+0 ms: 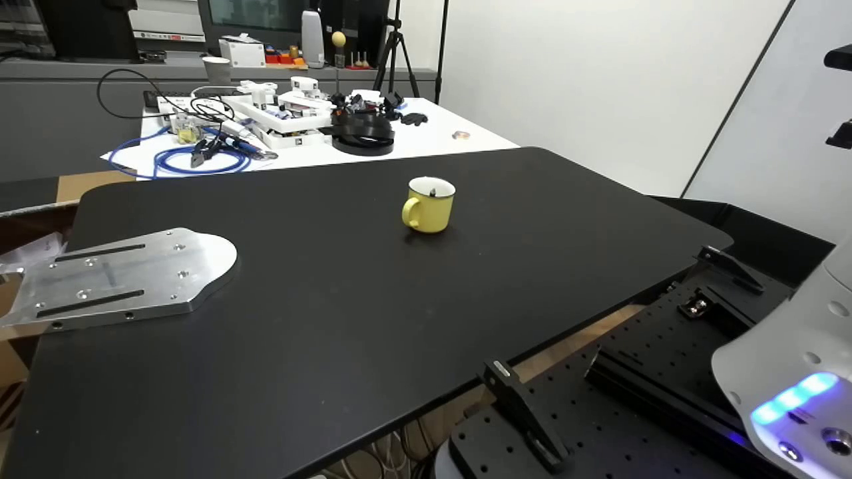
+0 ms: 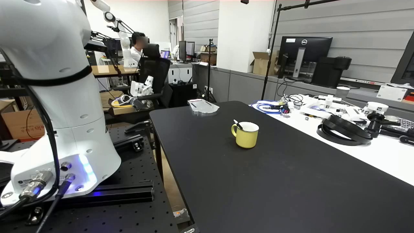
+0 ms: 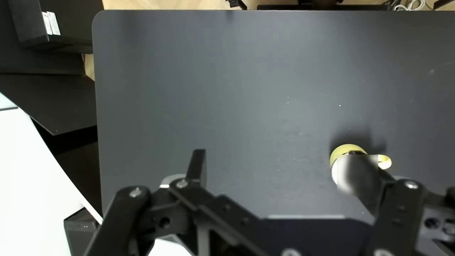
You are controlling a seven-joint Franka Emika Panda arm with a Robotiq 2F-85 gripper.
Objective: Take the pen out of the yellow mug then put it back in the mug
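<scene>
I have two fingers (image 3: pixel 196 171) on my gripper (image 3: pixel 279 163), spread wide apart, and they hold nothing. I count one yellow mug (image 2: pixel 246 137), dark-rimmed and white inside, and one pen (image 2: pixel 238 125). The pen is in the mug, its long axis aslant: in an exterior view its pale upper end points up and left, out past the rim above the mug's single handle, while the lower part is hidden behind the mug's wall. Where an exterior view looks into the mouth, I make out only a small dark part of the pen (image 1: pixel 432 193). The mug stands upright on the black table (image 1: pixel 319 346), to the right of one metal plate (image 1: pixel 153 271), which has two long slots and is cut off at the left in an exterior view. In the wrist view my finger on the right covers part of the mug, and a blurred patch lies over both, so I cannot make the pen out there. My white arm (image 2: pixel 81 136) is cut off at the top.
</scene>
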